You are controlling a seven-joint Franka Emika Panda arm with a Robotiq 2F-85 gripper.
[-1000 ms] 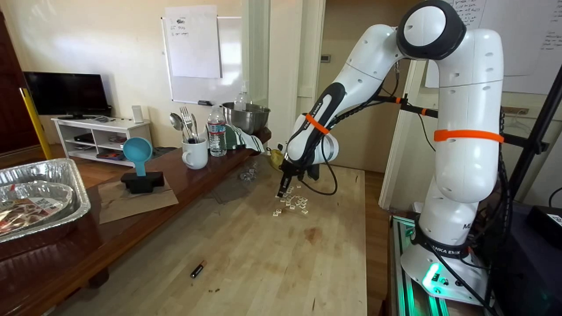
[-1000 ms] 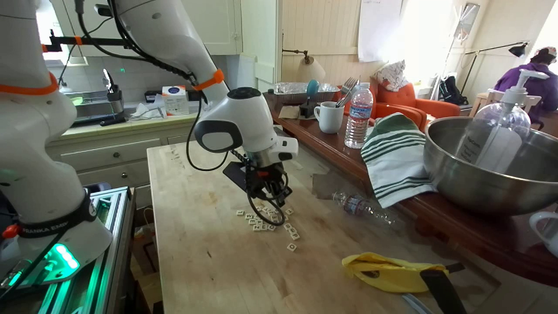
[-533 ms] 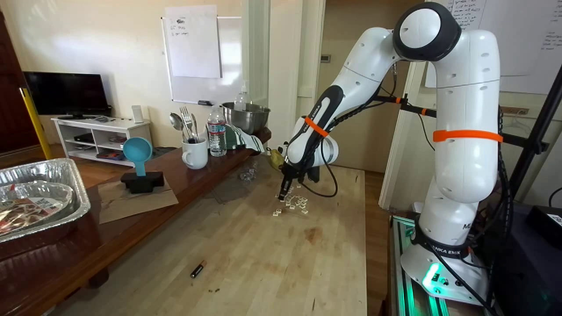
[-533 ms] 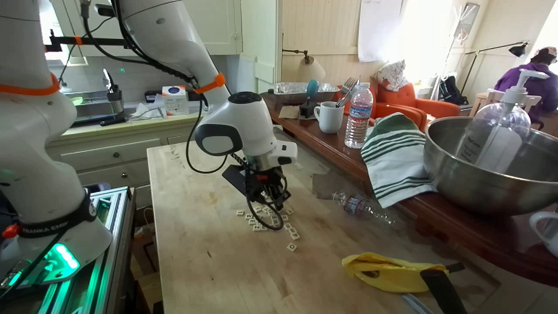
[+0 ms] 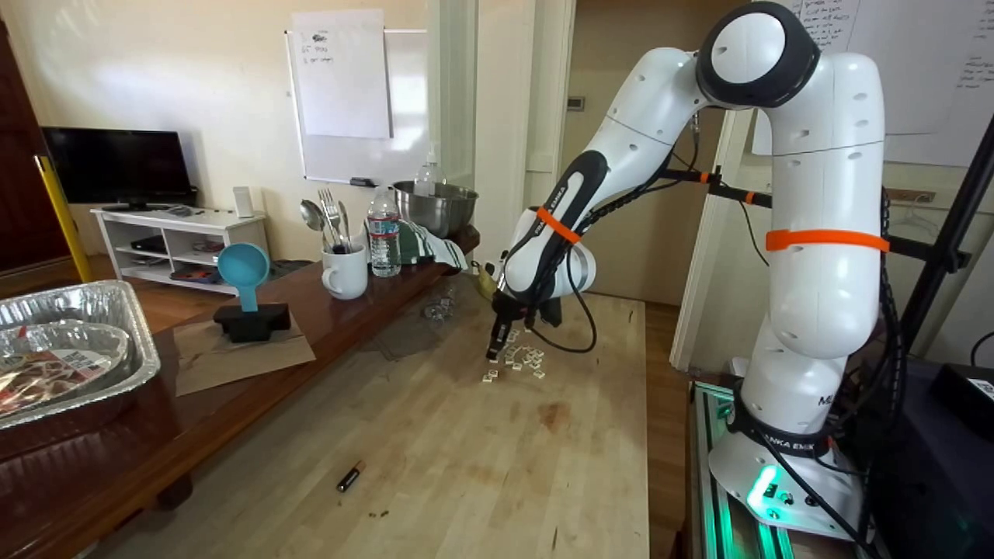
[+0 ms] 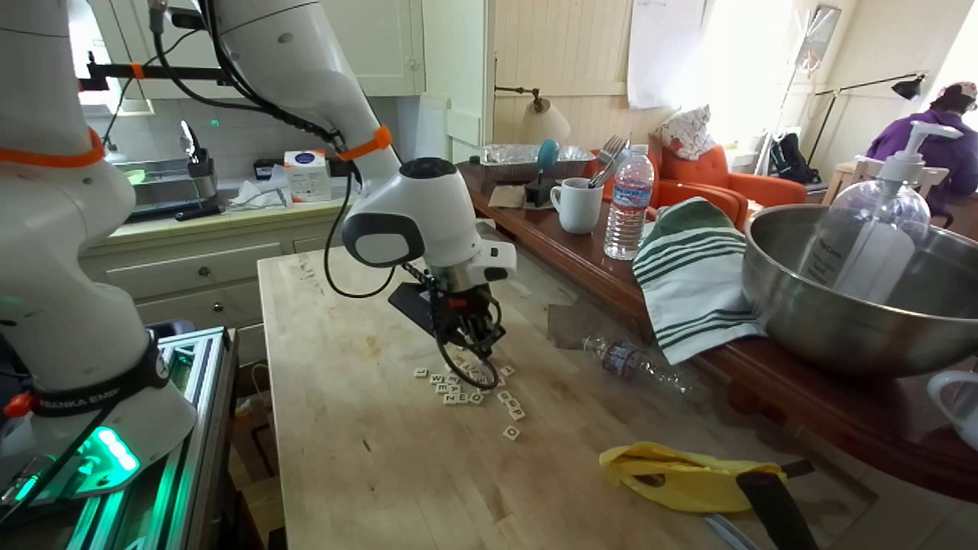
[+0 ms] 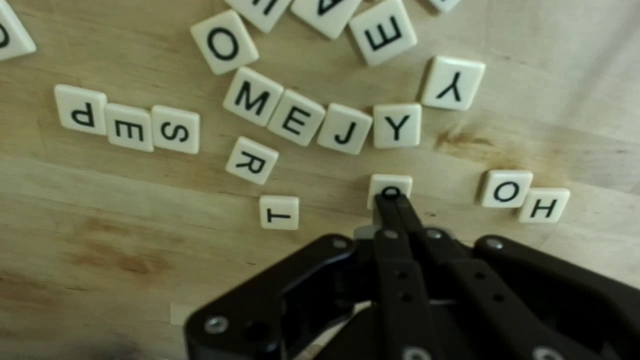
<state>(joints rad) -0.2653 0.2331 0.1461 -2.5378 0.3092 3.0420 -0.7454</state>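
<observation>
My gripper (image 7: 393,197) is shut, its two black fingers pressed together with nothing seen between them. In the wrist view the tips overlap a cream letter tile (image 7: 391,179) and hide its lower part; its letter looks like an O or Q. Whether the tips touch it, I cannot tell. A T tile (image 7: 279,212) lies left of the tips, and an O tile (image 7: 506,189) beside an H tile (image 7: 544,205) lies right. Above runs a joined row, M (image 7: 253,96), E (image 7: 296,118), J (image 7: 345,129) and Y (image 7: 397,126). An R tile (image 7: 251,161) sits below that row.
More tiles, including an S tile (image 7: 175,129), are scattered around. On the wooden table (image 5: 466,466) lie a battery (image 5: 350,476), a crumpled plastic bottle (image 6: 634,363) and a yellow bag (image 6: 680,477). A raised dark ledge (image 5: 311,341) bears a mug (image 5: 345,272) and metal bowl (image 6: 856,321).
The gripper has shifted a little down and toward the viewer in an exterior view, staying among the tiles. It was shut throughout. No tile has visibly moved.
</observation>
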